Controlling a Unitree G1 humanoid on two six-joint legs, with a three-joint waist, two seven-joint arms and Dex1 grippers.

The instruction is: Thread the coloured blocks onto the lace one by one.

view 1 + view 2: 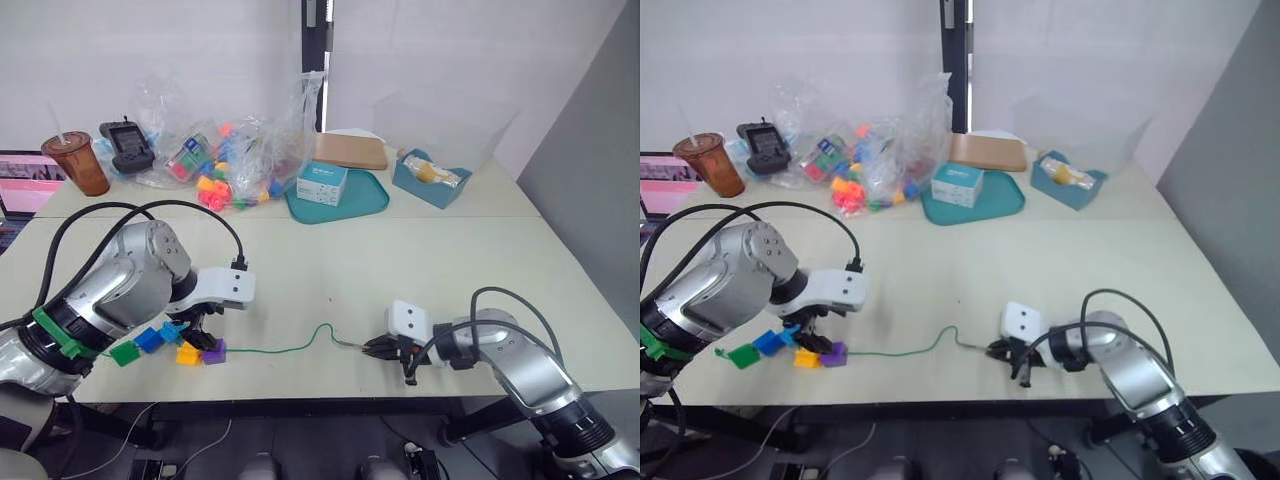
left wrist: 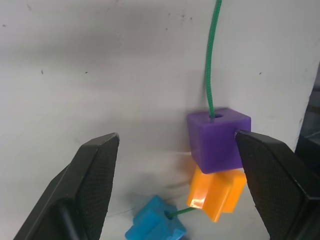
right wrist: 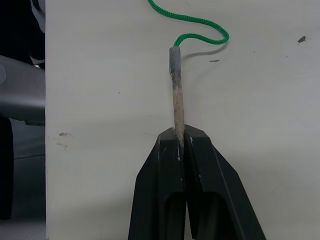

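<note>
The green lace (image 1: 290, 349) lies on the pale bench (image 1: 400, 270) near its front edge, running in a loose wavy line between the two grippers. The right gripper (image 3: 180, 145) is closed on the lace's stiff grey tip (image 3: 176, 95), with the two black fingers pressed together around the rear end of the tip and the rest of the tip projecting forward, flat over the bench. At the other end of the lace, the purple block (image 2: 218, 139) sits on the bench with the lace entering the hole in its side face, toward the right gripper. The orange block (image 2: 217, 192) touches the purple block on the side away from the right gripper, and a blue block (image 2: 156, 228) lies just beside the orange block, joined to it by a short visible run of lace. Further along from the purple block, a second blue block (image 1: 149, 340) and the green block (image 1: 124, 352) rest near each other on the bench. The left gripper (image 2: 175, 150) is open, with neither finger (image 2: 267, 172) touching the purple block.
</note>
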